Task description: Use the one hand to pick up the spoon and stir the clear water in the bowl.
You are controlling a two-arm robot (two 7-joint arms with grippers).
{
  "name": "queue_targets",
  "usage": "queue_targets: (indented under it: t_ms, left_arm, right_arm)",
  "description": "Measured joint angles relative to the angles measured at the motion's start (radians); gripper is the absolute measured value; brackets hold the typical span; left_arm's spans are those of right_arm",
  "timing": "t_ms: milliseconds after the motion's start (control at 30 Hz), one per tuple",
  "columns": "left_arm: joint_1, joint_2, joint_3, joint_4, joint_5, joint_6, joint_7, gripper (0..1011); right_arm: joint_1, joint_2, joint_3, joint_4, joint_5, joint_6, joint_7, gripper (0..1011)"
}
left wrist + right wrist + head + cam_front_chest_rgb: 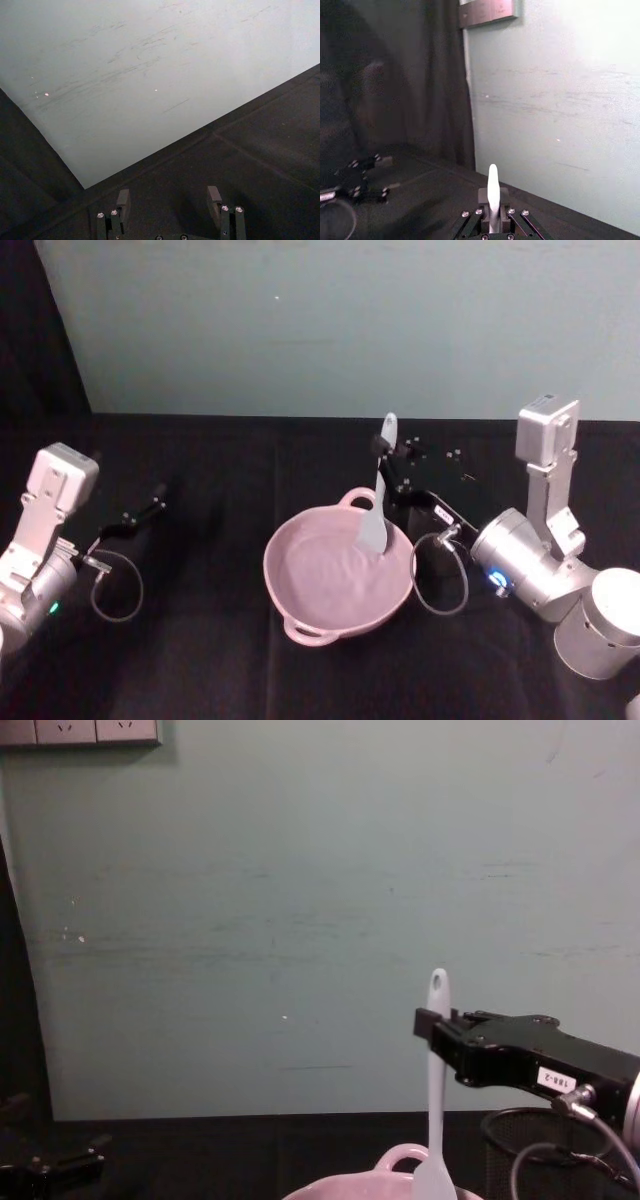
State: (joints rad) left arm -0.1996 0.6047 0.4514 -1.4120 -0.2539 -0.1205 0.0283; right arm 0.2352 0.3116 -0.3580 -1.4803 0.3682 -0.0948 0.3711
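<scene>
Nearest, at 8 o'clock on the black cloth, the left arm lies parked; its black boxy left gripper (168, 200) is spread wide and holds nothing. At centre sits the wide pale pink bowl (320, 580) with loop handles. At the bowl's 2 o'clock, the long white plastic spoon (380, 490) stands nearly upright, flat head down inside the rim. The black right gripper (385, 452), reaching in from 3 o'clock, is clamped on the handle just below its holed end. Judged, pickup is done and stirring is in hand; next calls for circling the head through the water without nudging the wall.
</scene>
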Motion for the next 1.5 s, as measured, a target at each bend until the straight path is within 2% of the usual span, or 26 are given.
queue_targets:
  t_ms: [167,333,500,700,867,1100,1200,1333,1500]
  left_arm:
    - [0.0,0.0,0.0,0.0,0.0,0.0,0.0,1005]
    - [0.0,0.0,0.0,0.0,0.0,0.0,0.0,1005]
    - [0.0,0.0,0.0,0.0,0.0,0.0,0.0,1005]
    - [0.0,0.0,0.0,0.0,0.0,0.0,0.0,1005]
    - [0.0,0.0,0.0,0.0,0.0,0.0,0.0,1005]
    - [0.0,0.0,0.0,0.0,0.0,0.0,0.0,1005]
    - [0.0,0.0,0.0,0.0,0.0,0.0,0.0,1005]
    - [0.0,0.0,0.0,0.0,0.0,0.0,0.0,1005]
    - [0.0,0.0,0.0,0.0,0.0,0.0,0.0,1005]
  right_arm:
    - [-0.009,0.027,-0.035,-0.048,-0.064,0.001,0.024,119]
    - [-0.014,0.04,-0.068,-0.079,-0.094,0.007,0.058,119]
    - [-0.022,0.043,-0.099,-0.107,-0.103,0.014,0.087,119]
    - [-0.025,0.037,-0.119,-0.12,-0.1,0.015,0.103,119]
    - [-0.026,0.023,-0.125,-0.12,-0.07,0.014,0.115,119]
    - [-0.032,0.01,-0.112,-0.117,-0.015,0.01,0.116,119]
    - [-0.039,0.012,-0.09,-0.132,0.025,0.006,0.117,119]
    - [-0.043,0.022,-0.069,-0.154,0.052,0.003,0.116,119]
    - [-0.05,0.056,-0.005,-0.215,0.096,0.015,0.084,119]
